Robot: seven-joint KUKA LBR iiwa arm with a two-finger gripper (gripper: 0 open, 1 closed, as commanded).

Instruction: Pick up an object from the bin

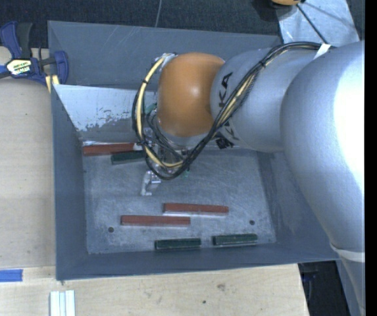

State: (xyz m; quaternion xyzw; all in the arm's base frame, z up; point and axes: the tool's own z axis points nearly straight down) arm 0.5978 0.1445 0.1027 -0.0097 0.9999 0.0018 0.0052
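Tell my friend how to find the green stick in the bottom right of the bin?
Find the grey bin and follow its floor to the edge nearest the bottom of the picture. Two dark green sticks lie there in a row, under two red-brown sticks. Yours is the right-hand green stick, sitting a little higher than its left-hand twin.

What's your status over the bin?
Gripper over bin floor, left of centre. Nearest: dark green bar, red-brown bar beside it, by back wall. Nothing lies between.
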